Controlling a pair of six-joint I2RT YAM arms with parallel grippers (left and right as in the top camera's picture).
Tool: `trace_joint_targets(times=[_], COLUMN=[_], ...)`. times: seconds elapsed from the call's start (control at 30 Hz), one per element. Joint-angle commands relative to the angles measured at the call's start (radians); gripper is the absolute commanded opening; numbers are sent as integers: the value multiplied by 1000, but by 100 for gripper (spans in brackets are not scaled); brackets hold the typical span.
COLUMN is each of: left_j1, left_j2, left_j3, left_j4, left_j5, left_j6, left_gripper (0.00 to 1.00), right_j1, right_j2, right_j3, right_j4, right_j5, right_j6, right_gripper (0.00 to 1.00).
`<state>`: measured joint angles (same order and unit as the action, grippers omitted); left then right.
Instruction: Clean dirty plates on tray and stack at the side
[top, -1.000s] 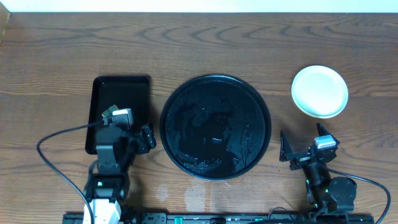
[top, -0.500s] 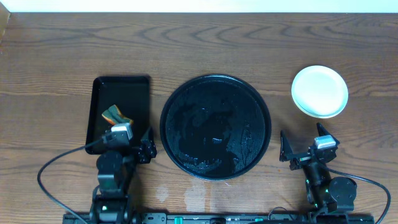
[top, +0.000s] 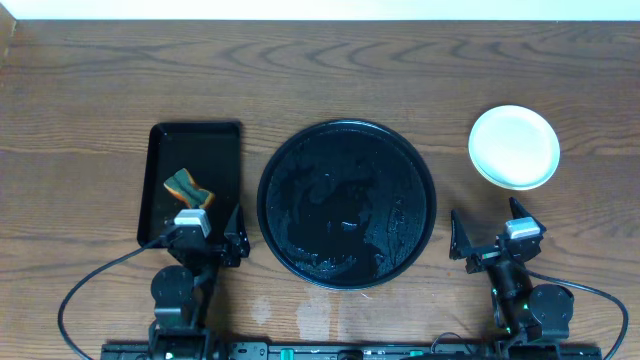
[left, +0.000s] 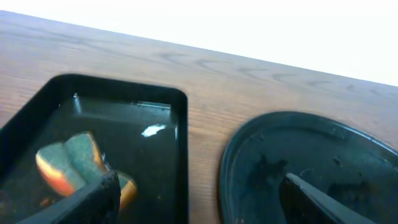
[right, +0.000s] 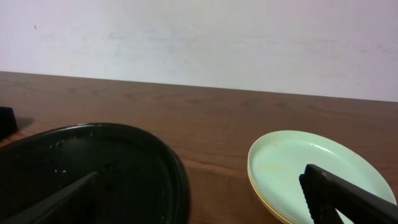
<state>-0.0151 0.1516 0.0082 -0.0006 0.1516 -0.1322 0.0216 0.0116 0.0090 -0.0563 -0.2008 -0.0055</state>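
Both arms are folded low at the near edge of the table (top: 100, 80). The left hand (left: 199, 186) is wide and empty, between the small tray (top: 160, 160) and the tray (top: 347, 204). The right hand (right: 200, 174) is wide and empty near the stacked plates (top: 514, 147), which sit right of the tray.

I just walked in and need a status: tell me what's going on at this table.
Nothing is being handled. The left gripper and right gripper both hang open near the front edge of the table, empty. The round black tray is bare but for wet streaks. The plates sit stacked on the table to its right. A sponge lies in the rectangular tray at left.
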Motion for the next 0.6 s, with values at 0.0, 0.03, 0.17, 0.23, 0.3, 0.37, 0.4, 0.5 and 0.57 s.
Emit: trace_joint_targets(times=[0.0, 0.03, 0.17, 0.23, 0.3, 0.37, 0.4, 0.5, 0.57], left_j1=[-2, -2, -2, -2, -2, -2, -3, -2, -2], left_j2=[-73, -92, -151, -150, -150, -150, -150, -150, -150], left_j3=[-4, -4, -4, -4, -4, -4, -4, -4, -4], left_j4=[-61, -61, -60, -65, -65, -64, -65, -65, -65], left_j5=[-9, -10, -19, -32, -33, -32, -31, -32, -32], left_j6=[31, 31, 62, 65, 70, 77, 80, 111, 127], left_gripper=[82, 82, 82, 82, 82, 82, 82, 82, 82], right_j1=[-9, -9, -9, -9, -9, -9, -9, -9, -9], right_j2=[-6, -6, -5, -5, -5, -5, -5, -5, -5], right_j3=[-3, -3, -3, -3, -3, -3, -3, -3, -3], right_j4=[-2, -2, -2, -2, -2, -2, -2, -2, -2], right_j5=[10, 10, 10, 10, 10, 10, 10, 10, 10], right_j6=[-11, -11, -11, -11, -11, -11, -11, -11, -11], right_gripper=[99, 99, 99, 99, 99, 99, 99, 99, 99])
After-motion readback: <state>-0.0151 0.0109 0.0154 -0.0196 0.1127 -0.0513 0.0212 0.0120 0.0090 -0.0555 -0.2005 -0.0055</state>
